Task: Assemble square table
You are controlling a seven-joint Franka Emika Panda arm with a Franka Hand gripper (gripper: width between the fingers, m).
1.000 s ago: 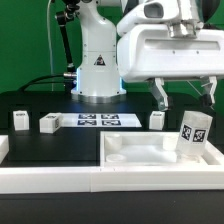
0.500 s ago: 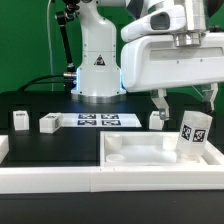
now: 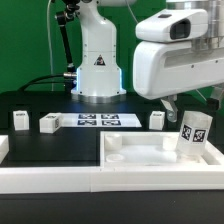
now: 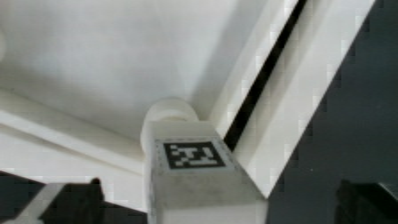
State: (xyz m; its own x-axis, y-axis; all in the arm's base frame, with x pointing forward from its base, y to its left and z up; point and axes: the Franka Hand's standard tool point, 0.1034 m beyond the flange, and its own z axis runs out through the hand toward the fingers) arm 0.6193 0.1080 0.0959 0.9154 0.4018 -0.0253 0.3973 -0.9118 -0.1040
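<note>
The square table's top (image 3: 140, 152) lies as a white rimmed slab at the front, against the long white rail. One white leg (image 3: 193, 134) with a black-and-white tag stands upright in the slab's corner on the exterior view's right. My gripper (image 3: 191, 102) hangs just above that leg, open and holding nothing. In the wrist view the same leg (image 4: 192, 152) rises between my two dark fingers (image 4: 64, 205), apart from both. My gripper (image 4: 210, 208) is open there too. Three more legs (image 3: 20, 120) (image 3: 49, 123) (image 3: 157, 119) rest on the black surface behind the slab.
The marker board (image 3: 98, 121) lies flat in front of the robot's base (image 3: 98, 70). The white rail (image 3: 60, 178) runs along the front edge, with a white block (image 3: 3, 148) at the exterior view's left. Black cables trail at the back left.
My hand has shifted toward the exterior view's right and slightly lower over the standing leg, staying open. The leg and the other parts have not moved.
</note>
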